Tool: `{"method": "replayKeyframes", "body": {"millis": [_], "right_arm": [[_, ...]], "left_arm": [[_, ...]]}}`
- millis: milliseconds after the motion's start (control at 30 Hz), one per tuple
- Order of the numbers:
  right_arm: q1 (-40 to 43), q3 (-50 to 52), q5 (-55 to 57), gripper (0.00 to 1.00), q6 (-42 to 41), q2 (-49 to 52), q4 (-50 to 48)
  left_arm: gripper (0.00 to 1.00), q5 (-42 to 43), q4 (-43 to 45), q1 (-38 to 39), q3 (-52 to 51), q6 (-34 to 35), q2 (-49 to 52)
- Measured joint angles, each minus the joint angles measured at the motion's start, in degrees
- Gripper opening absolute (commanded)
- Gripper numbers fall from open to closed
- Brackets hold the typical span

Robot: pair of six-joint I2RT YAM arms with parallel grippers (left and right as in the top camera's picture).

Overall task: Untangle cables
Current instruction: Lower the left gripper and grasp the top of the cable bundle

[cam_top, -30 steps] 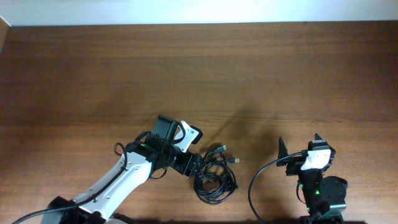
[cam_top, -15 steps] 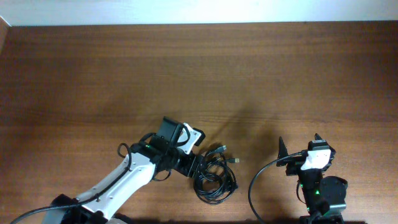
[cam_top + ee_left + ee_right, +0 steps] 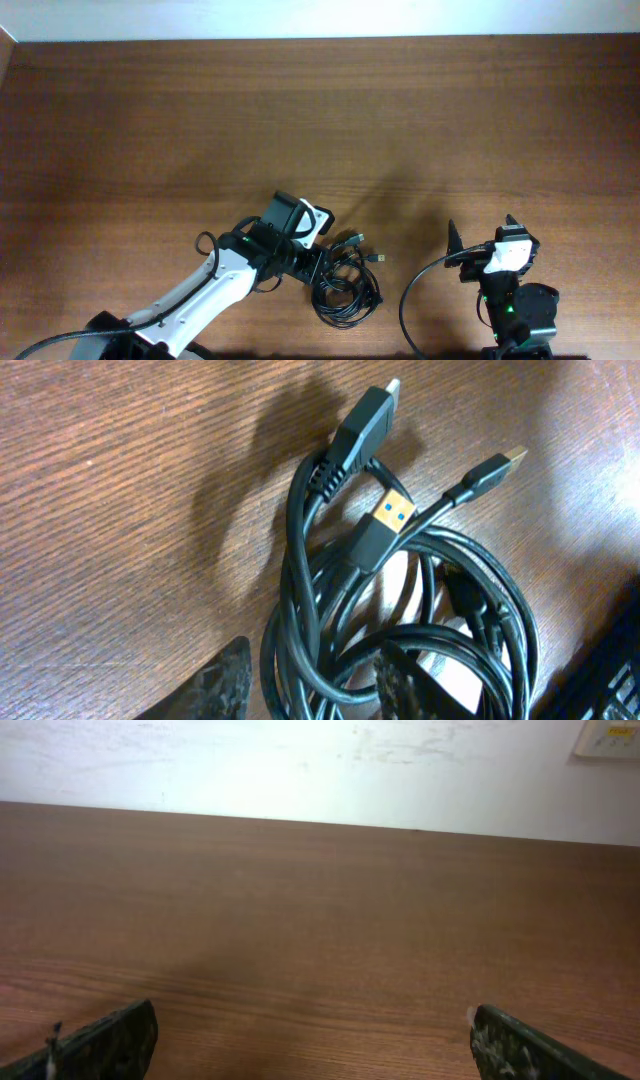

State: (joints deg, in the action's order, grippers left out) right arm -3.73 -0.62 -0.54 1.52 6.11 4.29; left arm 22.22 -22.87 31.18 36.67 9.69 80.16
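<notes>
My left jaws sit low over the cables [image 3: 345, 282], a black bundle of loops close to the front edge of the tabletop [image 3: 150, 120], a little right of its middle. The jaws are about half closed. My left fingertips [image 3: 215, 680] flank a few strands of the bundle, but I cannot tell whether they are pinching them or only bracketing them. Just beyond the strands a tan-tongued plug [image 3: 393, 512] lies across the loops. A thick black plug [image 3: 362, 418] points away from me and a small gold-tipped plug [image 3: 510, 458] lies off to its right, both resting on bare wood.

My right jaws are near the front right corner, well apart from the bundle. They are spread wide, with nothing between the right fingertips [image 3: 105, 1040]. Past them the wood runs to the far edge, with a pale wall [image 3: 300, 760] behind it.
</notes>
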Motion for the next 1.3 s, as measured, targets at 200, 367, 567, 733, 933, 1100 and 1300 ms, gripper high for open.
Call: {"method": "replayKeyframes", "body": {"millis": [200, 367, 567, 733, 933, 1100, 1300], "right_arm": [[0.00, 0.00, -0.02, 0.99, -0.04, 0.00, -0.02], [0.00, 0.00, -0.02, 0.99, -0.04, 0.00, -0.02], [0.00, 0.00, 0.00, 0.99, -0.07, 0.00, -0.02], [0.00, 0.00, -0.02, 0.99, -0.07, 0.00, -0.02], [0.00, 0.00, -0.02, 0.99, -0.07, 0.00, 0.00], [0.00, 0.00, -0.02, 0.99, -0.07, 0.00, -0.02], [0.00, 0.00, 0.00, 0.99, -0.07, 0.00, -0.02]], "left_arm": [[0.38, -0.22, 0.04, 0.00, 0.00, 0.26, 0.00], [0.42, -0.92, 0.28, 0.00, 0.00, 0.28, 0.00], [0.47, -1.53, 1.27, 0.00, -0.02, 0.44, 0.00], [0.45, -1.90, 1.36, 0.35, -0.02, 0.44, 1.51], [0.38, -1.95, 2.78, 1.14, -0.02, 0.55, 5.73], [0.22, -1.60, 4.15, 1.27, -0.02, 2.51, 7.50], [0.01, -1.64, 4.31, 1.33, -0.02, 3.65, 7.50]]}}
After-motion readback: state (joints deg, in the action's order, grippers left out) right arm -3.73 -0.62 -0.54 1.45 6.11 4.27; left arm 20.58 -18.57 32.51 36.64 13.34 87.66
